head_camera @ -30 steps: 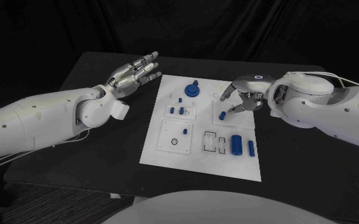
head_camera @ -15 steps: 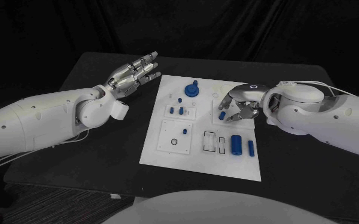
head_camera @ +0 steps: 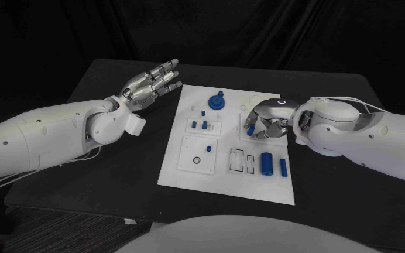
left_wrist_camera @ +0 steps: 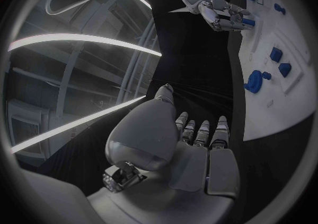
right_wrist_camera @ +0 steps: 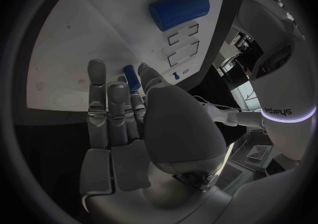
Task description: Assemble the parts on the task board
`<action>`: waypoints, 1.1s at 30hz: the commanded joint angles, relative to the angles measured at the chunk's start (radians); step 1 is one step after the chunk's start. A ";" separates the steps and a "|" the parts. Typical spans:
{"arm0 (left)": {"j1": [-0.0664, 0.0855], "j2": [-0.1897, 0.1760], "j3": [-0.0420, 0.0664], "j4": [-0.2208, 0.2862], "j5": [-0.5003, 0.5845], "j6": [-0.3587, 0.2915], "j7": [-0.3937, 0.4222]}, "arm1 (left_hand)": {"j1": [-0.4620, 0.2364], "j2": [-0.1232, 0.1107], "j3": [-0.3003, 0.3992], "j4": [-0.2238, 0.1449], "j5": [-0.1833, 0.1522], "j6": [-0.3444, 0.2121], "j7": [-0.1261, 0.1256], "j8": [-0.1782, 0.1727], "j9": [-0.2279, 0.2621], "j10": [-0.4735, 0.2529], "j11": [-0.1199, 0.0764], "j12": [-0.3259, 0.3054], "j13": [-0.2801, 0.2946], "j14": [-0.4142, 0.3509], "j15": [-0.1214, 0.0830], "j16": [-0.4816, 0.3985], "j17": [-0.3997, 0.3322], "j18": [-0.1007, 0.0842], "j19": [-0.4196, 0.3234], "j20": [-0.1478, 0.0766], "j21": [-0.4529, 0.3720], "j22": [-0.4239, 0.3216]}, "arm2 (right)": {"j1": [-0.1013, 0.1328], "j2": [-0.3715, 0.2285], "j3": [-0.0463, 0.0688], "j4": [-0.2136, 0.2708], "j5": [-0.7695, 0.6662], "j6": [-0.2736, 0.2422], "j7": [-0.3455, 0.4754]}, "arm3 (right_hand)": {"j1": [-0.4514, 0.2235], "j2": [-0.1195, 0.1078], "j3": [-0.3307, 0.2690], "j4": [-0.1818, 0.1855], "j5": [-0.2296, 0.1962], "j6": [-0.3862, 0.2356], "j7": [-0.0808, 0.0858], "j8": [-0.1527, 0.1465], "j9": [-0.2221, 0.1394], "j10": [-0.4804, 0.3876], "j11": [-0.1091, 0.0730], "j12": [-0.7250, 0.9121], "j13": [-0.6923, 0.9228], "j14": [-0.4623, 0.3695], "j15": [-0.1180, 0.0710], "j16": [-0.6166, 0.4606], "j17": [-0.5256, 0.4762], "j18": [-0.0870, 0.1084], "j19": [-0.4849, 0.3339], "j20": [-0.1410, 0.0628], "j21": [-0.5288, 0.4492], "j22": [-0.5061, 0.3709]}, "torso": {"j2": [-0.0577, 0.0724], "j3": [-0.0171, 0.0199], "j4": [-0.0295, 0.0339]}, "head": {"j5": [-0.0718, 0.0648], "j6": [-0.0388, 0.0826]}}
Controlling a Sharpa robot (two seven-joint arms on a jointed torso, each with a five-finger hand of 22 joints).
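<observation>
The white task board [head_camera: 226,178] lies in the middle of the table. My right hand [head_camera: 268,120] hangs low over the board's right side. Its thumb and a finger are closing around a small blue peg [head_camera: 250,128], and the right wrist view shows the same peg [right_wrist_camera: 130,77] between the fingertips, close to the board. My left hand [head_camera: 153,83] is raised left of the board with fingers spread and nothing in it. Other parts on the board are a round blue knob [head_camera: 217,101], two short pegs [head_camera: 198,125], a thick blue cylinder [head_camera: 267,163] and a slim one [head_camera: 284,168].
The black table [head_camera: 110,165] runs around the board, with bare surface at the left and front. A single small peg [head_camera: 208,147] stands in a square plate near the board's left side. The left wrist view shows the board's edge [left_wrist_camera: 265,115] and my right hand [left_wrist_camera: 224,13] beyond it.
My right hand has moved left and down over the board, and its fingers are closing around the small blue peg. The left arm has not moved.
</observation>
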 commanded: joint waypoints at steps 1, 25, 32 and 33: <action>-0.002 0.003 0.001 0.000 0.004 0.015 0.004 | 0.007 0.001 0.000 -0.006 0.004 0.001 0.006 0.006 0.001 0.001 0.002 0.002 0.000 -0.002 0.007 -0.004 -0.001 0.009 -0.001 0.005 0.004 0.001 | -0.004 0.001 0.001 -0.001 -0.002 -0.054 0.034 | 0.018 0.003 0.021 -0.002 0.008 0.028 0.006 0.011 0.004 0.034 -0.005 -0.012 -0.001 0.004 -0.012 0.008 0.006 0.006 0.008 -0.004 0.015 0.039 | 0.001 0.0000 0.0006 | -0.001 0.000; -0.004 -0.002 0.001 0.002 0.004 0.023 -0.015 | 0.018 0.006 0.003 -0.015 0.022 0.038 0.028 0.018 0.007 0.003 0.015 0.006 0.001 -0.002 0.016 -0.004 -0.001 0.010 0.009 0.015 0.009 0.009 | 0.027 -0.042 0.001 0.079 -0.095 -0.196 0.044 | 0.087 -0.024 0.190 -0.065 -0.014 0.203 -0.024 0.053 0.049 0.259 -0.051 -0.104 0.001 0.049 -0.052 0.024 0.031 -0.013 0.044 -0.047 0.194 0.066 | 0.000 -0.0001 -0.0011 | 0.012 0.000; -0.004 -0.002 0.001 0.002 0.004 0.022 -0.017 | 0.025 0.009 0.007 -0.023 0.037 0.039 0.030 0.020 0.007 0.004 0.016 0.007 0.001 -0.002 0.019 -0.004 -0.001 0.009 0.012 0.017 0.010 0.011 | 0.068 -0.055 0.001 0.163 -0.102 -0.197 0.032 | 0.076 -0.027 0.195 -0.062 -0.019 0.204 -0.024 0.049 0.049 0.263 -0.051 -0.114 0.001 0.053 -0.052 0.022 0.033 -0.015 0.046 -0.047 0.212 0.068 | 0.001 -0.0011 -0.0008 | 0.020 0.000; -0.004 -0.002 0.001 0.002 0.004 0.022 -0.017 | 0.025 0.009 0.007 -0.023 0.037 0.039 0.030 0.020 0.007 0.004 0.016 0.007 0.001 -0.002 0.019 -0.004 -0.001 0.009 0.012 0.017 0.010 0.011 | 0.071 -0.054 0.001 0.171 -0.102 -0.195 0.031 | 0.076 -0.027 0.195 -0.062 -0.019 0.204 -0.024 0.049 0.049 0.263 -0.051 -0.114 0.001 0.053 -0.052 0.022 0.033 -0.015 0.046 -0.047 0.212 0.068 | 0.001 -0.0011 -0.0008 | 0.021 0.000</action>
